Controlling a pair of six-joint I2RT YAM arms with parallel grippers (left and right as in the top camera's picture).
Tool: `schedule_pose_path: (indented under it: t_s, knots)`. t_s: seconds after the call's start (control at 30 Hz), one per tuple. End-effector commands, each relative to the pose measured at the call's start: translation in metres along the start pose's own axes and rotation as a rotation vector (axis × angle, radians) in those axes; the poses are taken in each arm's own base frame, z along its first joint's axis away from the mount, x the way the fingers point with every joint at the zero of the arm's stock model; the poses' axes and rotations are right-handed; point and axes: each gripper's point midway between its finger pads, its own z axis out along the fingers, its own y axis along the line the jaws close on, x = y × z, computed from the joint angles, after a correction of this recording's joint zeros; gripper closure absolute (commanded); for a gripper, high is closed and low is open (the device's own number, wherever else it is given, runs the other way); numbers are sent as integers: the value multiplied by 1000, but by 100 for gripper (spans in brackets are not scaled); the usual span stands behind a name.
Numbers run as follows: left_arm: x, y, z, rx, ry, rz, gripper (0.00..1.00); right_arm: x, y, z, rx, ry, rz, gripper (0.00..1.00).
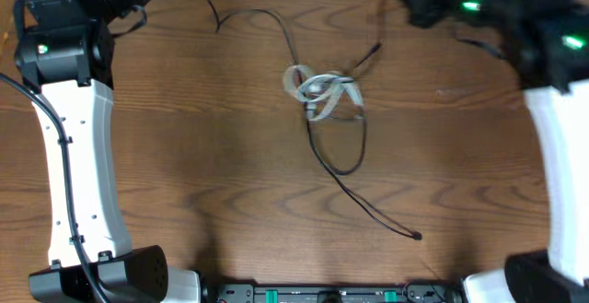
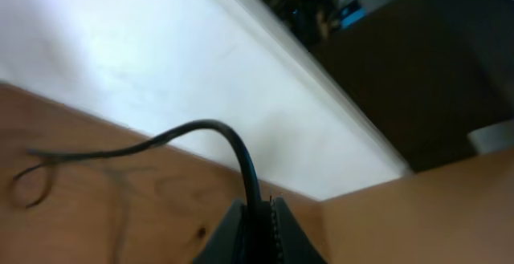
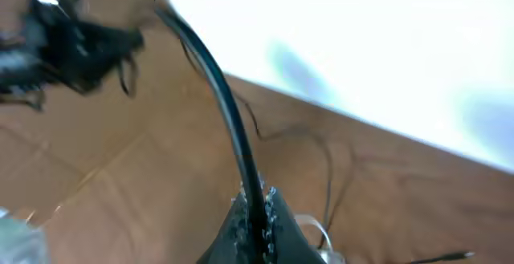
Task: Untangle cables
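The cables lie tangled mid-table in the overhead view. A short white cable [image 1: 320, 91] is bunched in the knot. A long thin black cable [image 1: 345, 160] loops below it and trails to a plug end [image 1: 417, 236] at the front right. Another black strand [image 1: 262, 15] arcs to the back left. My left gripper [image 2: 259, 216] is shut on a black cable near the back left corner, with the cable crossing its view. My right gripper [image 3: 255, 208] is shut at the back right. The white cable [image 3: 309, 228] shows just beyond it.
The white arm links stand along the left edge [image 1: 74, 156] and right edge [image 1: 561, 156] of the wooden table [image 1: 184, 156]. A thin black cable end [image 2: 32, 180] lies on the wood in the left wrist view. The table's back edge meets a white surface [image 2: 161, 55].
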Motion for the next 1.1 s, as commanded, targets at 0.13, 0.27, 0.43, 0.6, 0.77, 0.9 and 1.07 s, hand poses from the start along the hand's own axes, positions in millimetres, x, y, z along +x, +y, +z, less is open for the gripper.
schedule_pose_path:
  t_s: [0.13, 0.27, 0.43, 0.6, 0.77, 0.9, 1.07]
  knots:
    - [18, 15, -5, -69, 70, 153, 93, 27, -67, -16, 248, 76, 174, 99]
    - [31, 25, -7, -102, 122, 168, 93, 53, -113, -19, 478, 147, 246, 99]
    - [38, 32, -8, -125, 152, 183, 93, 40, -115, -17, 481, 103, 203, 99]
    - [52, 53, -12, -237, 199, 230, 93, 30, -133, -35, 582, 79, 139, 99]
    - [72, 66, -11, -355, 266, 356, 93, -4, -131, -68, 632, 28, -11, 99]
    - [86, 69, -11, -400, 318, 435, 92, -17, -93, -69, 493, 25, -114, 99]
    - [124, 73, -9, -401, 448, 438, 93, 46, -72, -12, 331, 247, -9, 99]
